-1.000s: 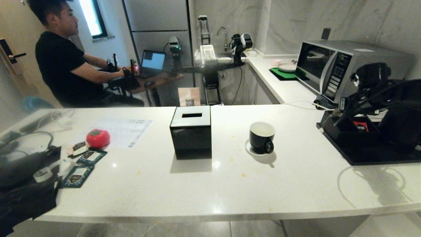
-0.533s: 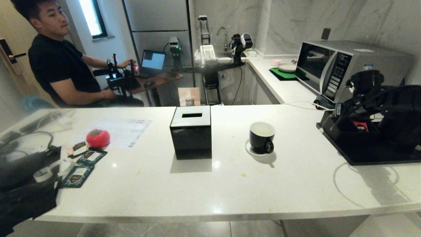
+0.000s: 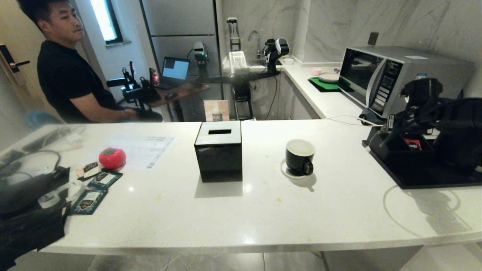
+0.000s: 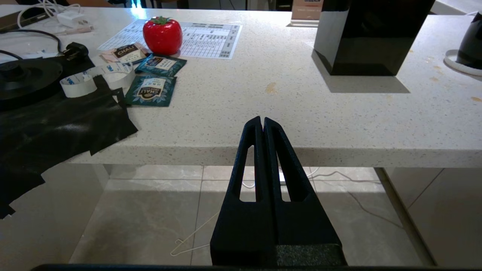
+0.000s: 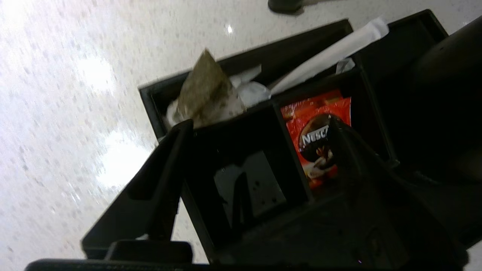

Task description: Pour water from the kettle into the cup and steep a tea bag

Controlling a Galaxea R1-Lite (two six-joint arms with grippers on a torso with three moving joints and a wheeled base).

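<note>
so my right gripper (image 5: 260, 131) is hanging over the black organiser tray (image 5: 241, 113) at the right end of the counter (image 3: 241, 210), fingers spread wide with nothing between them. Left gripper (image 4: 262, 122) is parked just off the counter's near edge, above the top, fingers pressed together, doing nothing

The tea bag (image 5: 205, 92) is standing up in the far compartment of the tray, a soft pyramid-looking pouch poking above the rim, just beyond my left fingertip. Next slot over has a red Nescafe sachet (image 5: 320, 135), not what I want. There's also a long white paper stick (image 5: 331, 49) leaning across the back

Handling guess: the bag weighs basically nothing, it's floppy and will crush flat, so a light pinch is plenty. I'd grab the top peak that sticks up clear of the divider, since going lower means bumping the tray wall. Can't tell if it has a string or tag

The cup (image 3: 299, 156) sits on its saucer (image 3: 286, 171) mid-counter, well apart from the tray, handle facing me, white inside. Glossy ceramic, so slippery and chippable, but I only need to drop the bag in

The kettle (image 3: 457, 146) is the dark bulk behind my arm at far right, mostly hidden. Probably heavy, take it by the handle
</note>
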